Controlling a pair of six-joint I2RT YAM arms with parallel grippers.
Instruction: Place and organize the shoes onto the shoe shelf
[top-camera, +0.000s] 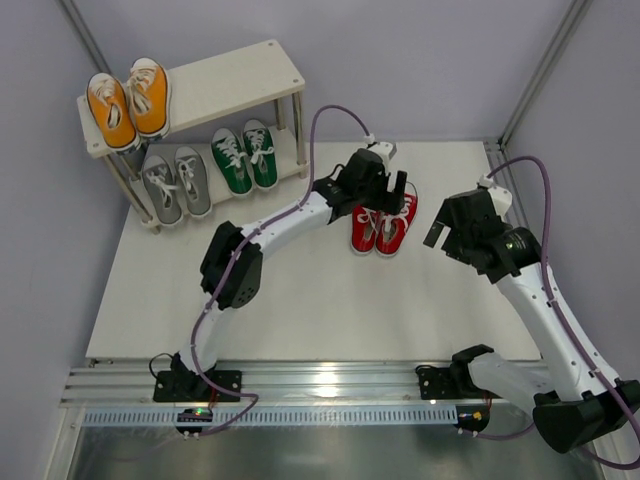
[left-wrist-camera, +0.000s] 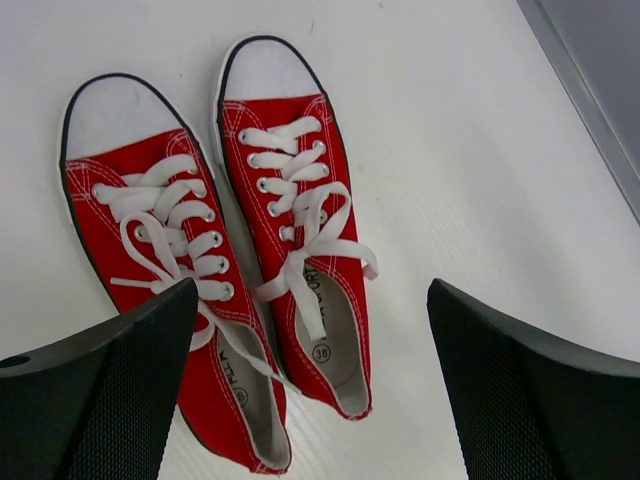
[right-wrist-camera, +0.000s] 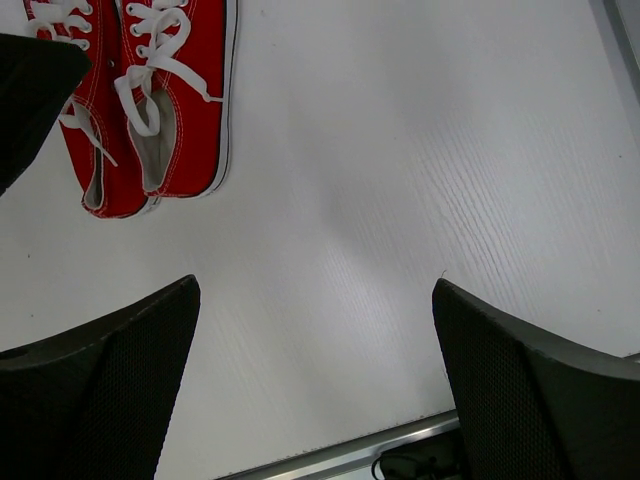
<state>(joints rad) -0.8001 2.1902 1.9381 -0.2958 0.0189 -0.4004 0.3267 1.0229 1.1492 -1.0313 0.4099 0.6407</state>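
While looking down past left gripper, found its fingers spread wide, gripping nothing, hanging above red sneakers lying side by side on white table. Found right gripper likewise spread, over tabletop near that pair. Logged orange pair on shoe shelf top tier; grey pair and green pair on lower tier.

A white table top with a faint wood grain is seen, enclosed at the back and both sides by plain pale lilac-grey walls. Slim grey metal frame bars are set slanting in the far corners. Along the near edge of the table a silver aluminium rail is fitted, with a white slotted strip just in front of it. Below that, a brushed metal sheet is laid.
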